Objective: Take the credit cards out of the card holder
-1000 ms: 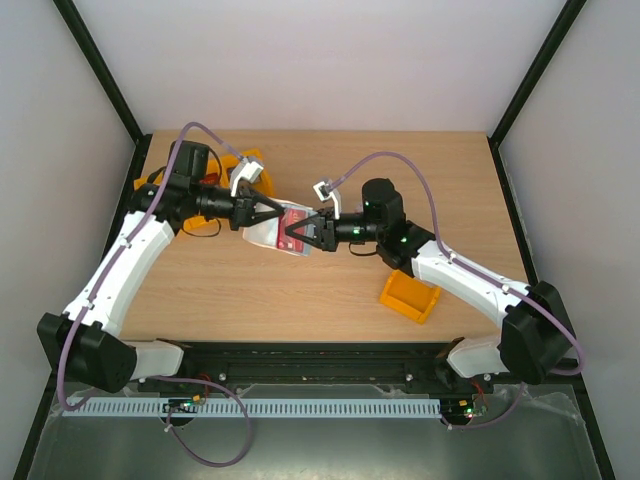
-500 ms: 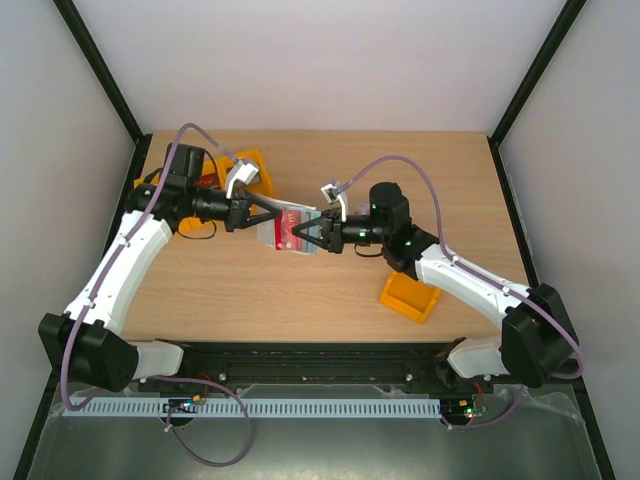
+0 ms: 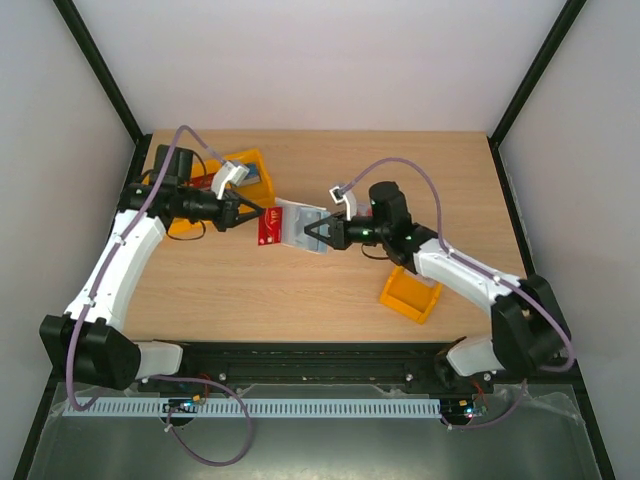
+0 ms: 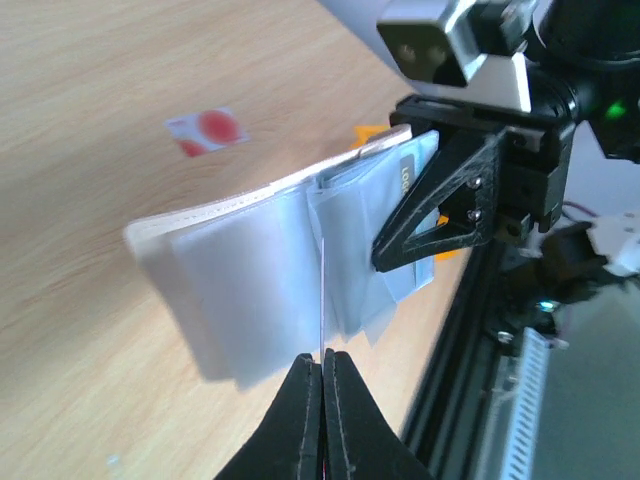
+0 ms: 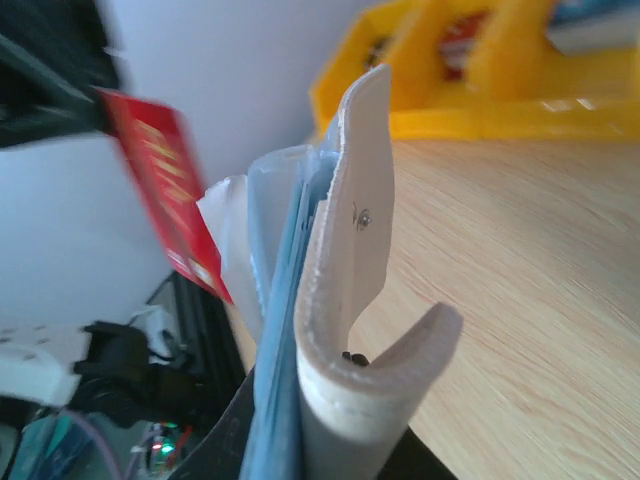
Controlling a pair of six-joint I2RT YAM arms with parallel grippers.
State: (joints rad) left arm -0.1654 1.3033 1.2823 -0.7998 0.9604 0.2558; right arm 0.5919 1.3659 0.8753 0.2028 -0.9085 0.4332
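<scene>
Drawn leftward since earlier: thin dark red card (image 3: 268,230), just beside bluish plastic sleeves (image 4: 260,290) of cream-white wallet (image 3: 298,218).
Left gripper (image 3: 261,213) pinches card; right gripper (image 3: 307,232) clamps wallet, above wooden table (image 3: 330,290).

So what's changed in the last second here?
The left fingers, shut on the dark red card, pulled back leftward, drawing it out of the card holder. The right fingers kept their grip on the holder. The orange bins stayed put.
</scene>
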